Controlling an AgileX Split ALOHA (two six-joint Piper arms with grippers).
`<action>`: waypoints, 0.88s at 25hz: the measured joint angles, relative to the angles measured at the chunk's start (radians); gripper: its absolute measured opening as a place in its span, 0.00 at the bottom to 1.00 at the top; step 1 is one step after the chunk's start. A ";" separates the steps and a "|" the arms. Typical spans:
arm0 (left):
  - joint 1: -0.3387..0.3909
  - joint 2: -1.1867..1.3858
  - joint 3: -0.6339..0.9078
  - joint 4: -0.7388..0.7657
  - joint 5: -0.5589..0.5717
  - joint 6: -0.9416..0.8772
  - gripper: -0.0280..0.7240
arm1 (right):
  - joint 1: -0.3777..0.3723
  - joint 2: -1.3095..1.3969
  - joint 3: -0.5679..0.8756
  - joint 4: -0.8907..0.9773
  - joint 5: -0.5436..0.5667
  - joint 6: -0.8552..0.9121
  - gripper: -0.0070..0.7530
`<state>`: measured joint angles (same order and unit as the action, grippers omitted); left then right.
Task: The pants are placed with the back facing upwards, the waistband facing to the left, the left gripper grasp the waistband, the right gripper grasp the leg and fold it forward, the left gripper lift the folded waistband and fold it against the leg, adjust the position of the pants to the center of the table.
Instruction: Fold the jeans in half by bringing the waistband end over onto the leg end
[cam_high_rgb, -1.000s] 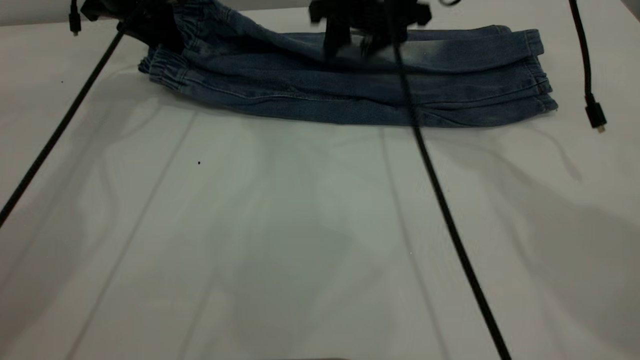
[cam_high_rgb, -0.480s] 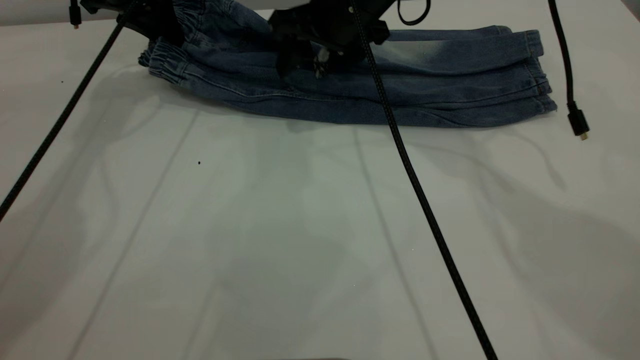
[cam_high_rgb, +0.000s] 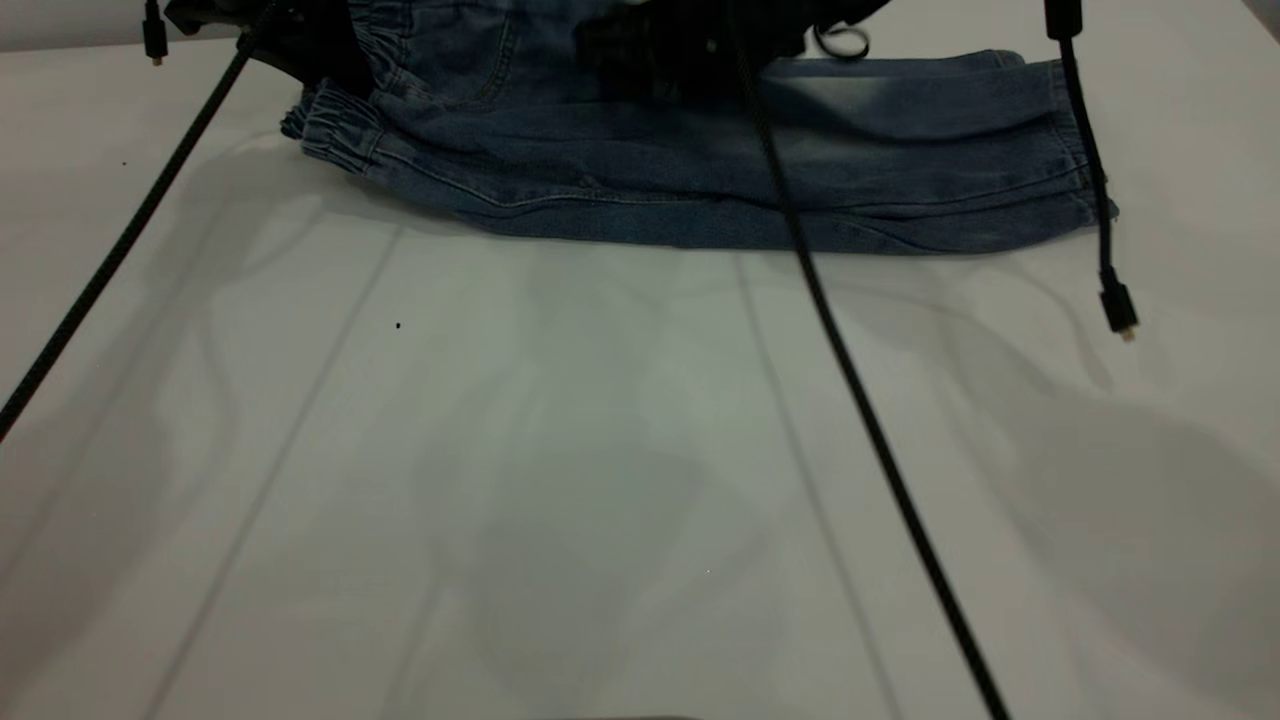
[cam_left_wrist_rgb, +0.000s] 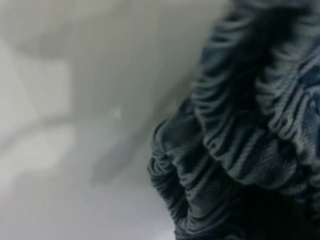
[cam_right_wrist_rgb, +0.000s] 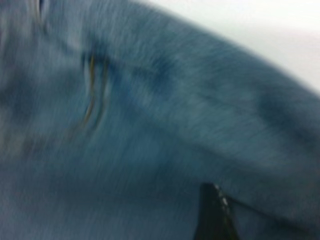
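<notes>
The blue denim pants (cam_high_rgb: 720, 170) lie folded lengthwise along the far side of the table (cam_high_rgb: 600, 450), with the gathered elastic waistband (cam_high_rgb: 335, 135) at the left and the leg cuffs at the right. My left gripper (cam_high_rgb: 300, 45) sits at the far left on the waistband's upper layer, which rises to it. The right side of the left wrist view is filled by the ruched waistband (cam_left_wrist_rgb: 235, 130) close up. My right gripper (cam_high_rgb: 690, 45) hovers low over the pants' middle near the far edge. Blurred denim (cam_right_wrist_rgb: 150, 125) fills the right wrist view.
A black braided cable (cam_high_rgb: 110, 260) runs diagonally across the left of the table. Another cable (cam_high_rgb: 860, 410) crosses from the pants to the near edge. A loose cable with a plug (cam_high_rgb: 1117, 310) hangs at the right over the cuffs.
The right gripper swung left over the pants, then drew back toward the far edge. The upper denim layer now lies flatter and wider. The hanging plug has dropped lower and drifted left.
</notes>
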<state>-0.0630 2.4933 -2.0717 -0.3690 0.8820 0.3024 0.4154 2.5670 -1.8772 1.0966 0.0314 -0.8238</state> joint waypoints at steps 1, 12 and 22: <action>0.000 0.000 -0.001 -0.001 0.002 0.000 0.14 | -0.006 -0.004 -0.019 0.004 -0.016 -0.018 0.52; 0.000 -0.011 -0.001 -0.001 0.034 0.027 0.14 | -0.052 -0.030 -0.075 -0.162 0.506 -0.007 0.52; 0.000 -0.150 -0.064 -0.001 0.135 0.089 0.14 | -0.053 -0.016 -0.075 -0.476 0.556 0.169 0.52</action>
<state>-0.0630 2.3433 -2.1354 -0.3698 1.0173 0.3914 0.3628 2.5507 -1.9517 0.6208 0.5878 -0.6545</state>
